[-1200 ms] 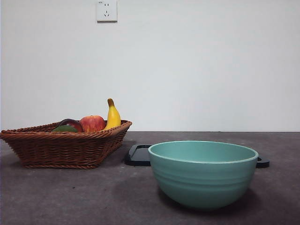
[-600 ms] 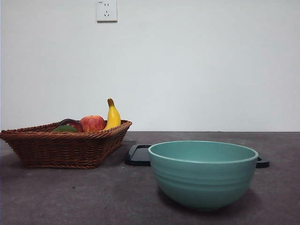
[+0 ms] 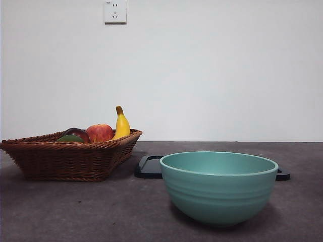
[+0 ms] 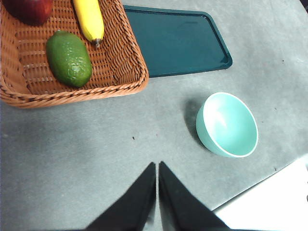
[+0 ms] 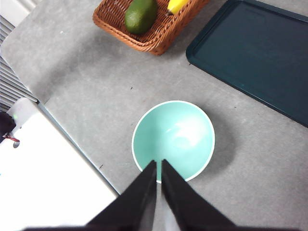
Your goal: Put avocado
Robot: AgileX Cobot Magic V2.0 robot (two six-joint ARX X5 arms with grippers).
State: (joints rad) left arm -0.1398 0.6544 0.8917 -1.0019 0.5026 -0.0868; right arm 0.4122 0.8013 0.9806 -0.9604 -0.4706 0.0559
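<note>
Spreading across all three views is the grey table (image 3: 75,212), the biggest thing here. On it lies a dark tray (image 4: 175,41), flat and bare, with one short edge close beside the wicker basket (image 4: 130,57). In the front view the tray shows only as a thin black strip behind the bowl (image 3: 218,186). The basket stands to the left in the front view, the teal bowl nearer and to the right, well apart from it and empty inside.

In the basket the avocado (image 4: 69,58) lies on its side on the woven floor, near the front wall, dark green with pebbled skin. Just beside it is a banana (image 4: 89,19), its stem end pointing toward the avocado, close to it. A dark red fruit (image 4: 29,8) sits at the far corner of the basket, and a red apple (image 3: 100,132) shows above the rim in the front view.

The left gripper (image 4: 157,166) hangs over bare table between basket and bowl, its two black jaws pressed together with nothing between them. The right gripper (image 5: 159,163) hangs above the near rim of the bowl, jaws likewise closed and holding nothing.
</note>
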